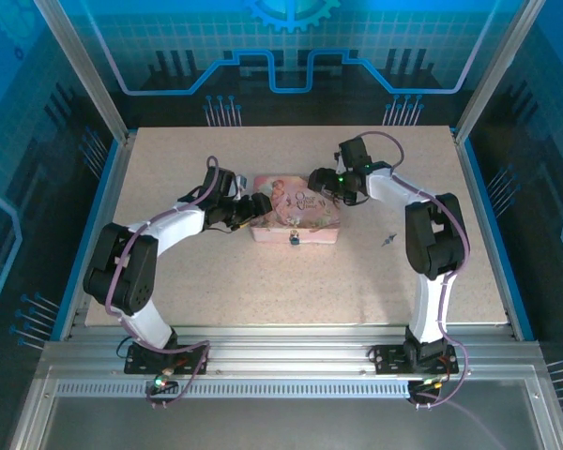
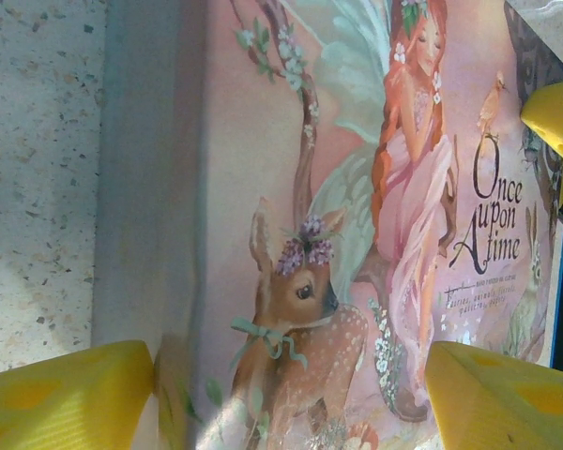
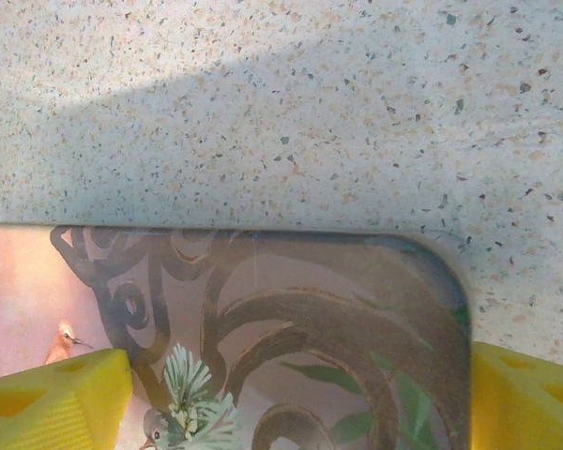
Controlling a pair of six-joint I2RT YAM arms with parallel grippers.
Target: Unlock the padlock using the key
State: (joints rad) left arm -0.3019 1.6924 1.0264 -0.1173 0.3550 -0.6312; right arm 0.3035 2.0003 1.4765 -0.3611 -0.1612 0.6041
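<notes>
A pink illustrated tin (image 1: pixel 296 214) lies flat near the middle of the counter (image 1: pixel 263 281), a little closer to the far edge than to the near one. Its long sides run parallel to those edges. The padlock (image 1: pixel 294 238) is a very small block at the middle of the tin's near wall, facing the counter's near edge. It is too small in the top view to tell whether its shackle is shut. The key (image 1: pixel 387 241) lies by itself on bare counter between the tin and the right edge, well apart from the padlock and close to the right arm (image 1: pixel 432 234).

The left arm (image 1: pixel 164 230) reaches in from the near edge. The left fingers (image 2: pixel 66 398) stand wide open above the tin's left end, one by the tin's outer wall and the other over the painted lid, where a fawn, a fairy and the words "Once upon A time" can be read. They hold nothing.

The right fingers (image 3: pixel 52 405) are also spread wide and empty, hovering over the tin's far right corner. Speckled counter lies beyond that rounded corner. One yellow tip of them shows at the upper right of the left wrist view.
</notes>
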